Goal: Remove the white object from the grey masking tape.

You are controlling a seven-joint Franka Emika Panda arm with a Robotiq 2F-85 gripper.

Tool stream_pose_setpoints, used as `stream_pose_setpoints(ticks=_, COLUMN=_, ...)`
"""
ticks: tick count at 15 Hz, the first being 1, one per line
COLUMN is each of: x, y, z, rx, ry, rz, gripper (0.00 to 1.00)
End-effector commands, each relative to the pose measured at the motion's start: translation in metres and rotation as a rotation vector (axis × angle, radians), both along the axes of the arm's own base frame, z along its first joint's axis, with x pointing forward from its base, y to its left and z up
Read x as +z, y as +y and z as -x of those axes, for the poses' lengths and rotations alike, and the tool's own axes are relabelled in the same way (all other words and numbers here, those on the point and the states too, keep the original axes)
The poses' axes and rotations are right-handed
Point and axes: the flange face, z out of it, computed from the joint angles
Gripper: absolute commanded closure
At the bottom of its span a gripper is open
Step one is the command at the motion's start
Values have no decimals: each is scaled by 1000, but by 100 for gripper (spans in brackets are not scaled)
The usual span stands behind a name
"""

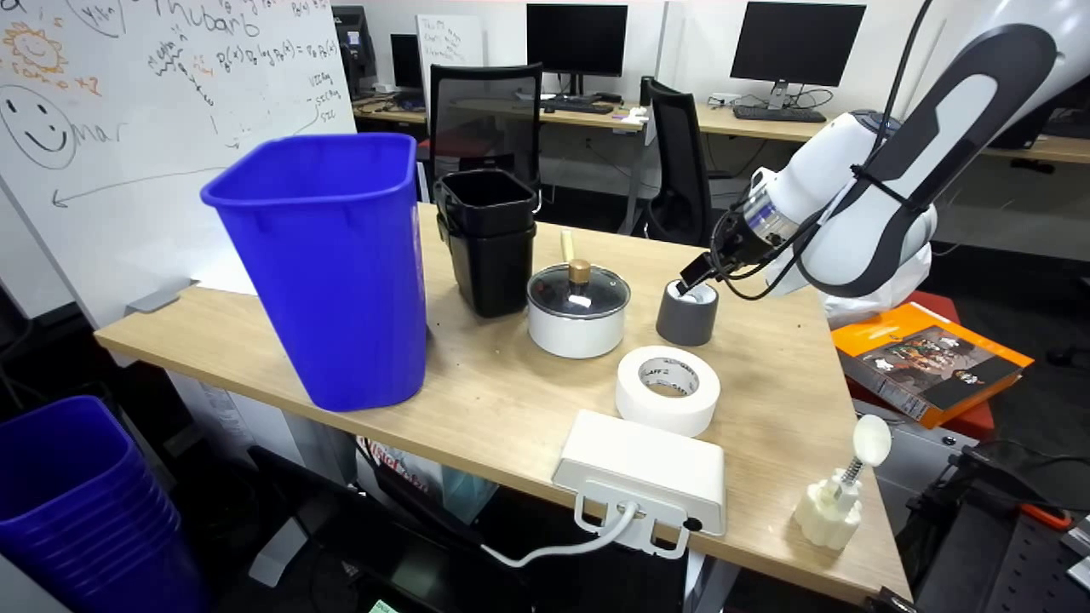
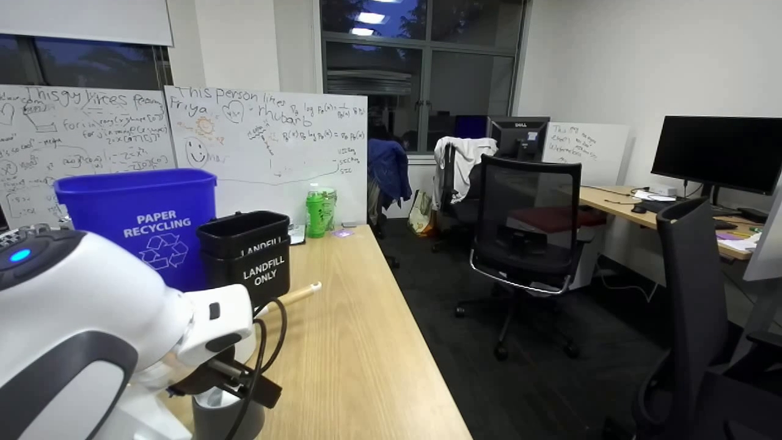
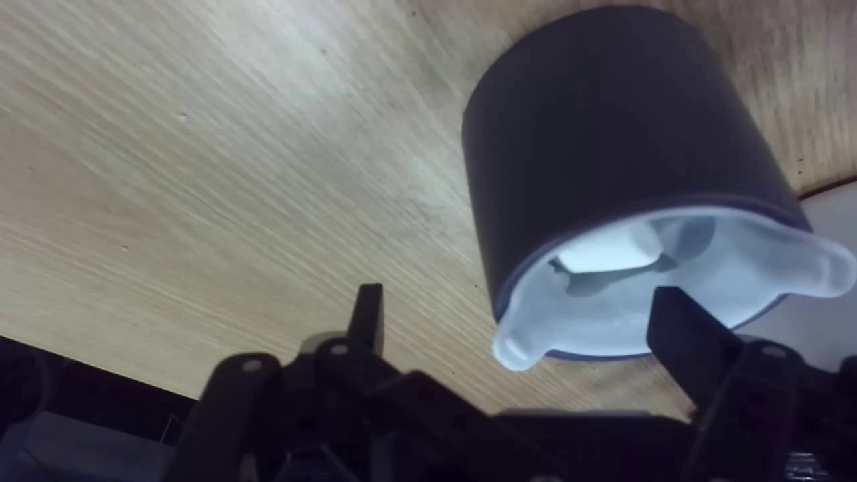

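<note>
The grey masking tape (image 1: 686, 323) is a dark, thick roll standing on the table, also visible in an exterior view (image 2: 229, 420) and in the wrist view (image 3: 619, 114). The white object (image 3: 602, 328) is a cup-like piece seated in the roll's hollow, with two ears over the rim. Its white top also shows in an exterior view (image 1: 702, 295). Something small and white lies inside it. My gripper (image 3: 519, 291) is open and empty at the roll's top. In the wrist view one finger overlaps the white object's opening and the other is left of the roll; the near ear appears between them.
A wide white tape roll (image 1: 668, 417), a white pot with a glass lid (image 1: 576, 330) and a white box (image 1: 643, 464) stand near the roll. Black bins (image 1: 490, 264) and a blue bin (image 1: 341, 298) are farther off. A small white spring-topped object stands by the table's edge.
</note>
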Motion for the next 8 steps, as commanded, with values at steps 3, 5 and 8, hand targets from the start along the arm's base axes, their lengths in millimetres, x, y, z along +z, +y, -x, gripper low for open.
stream_pose_setpoints(ticks=3, x=3, y=1, z=-18, rx=7, ry=-42, rz=-8, gripper=15)
stream_pose_setpoints(ticks=5, x=11, y=-2, z=-28, rx=5, ry=-67, rz=-5, gripper=40)
stream_pose_setpoints(ticks=8, x=15, y=-5, z=-30, rx=9, ry=-76, rz=-1, gripper=53)
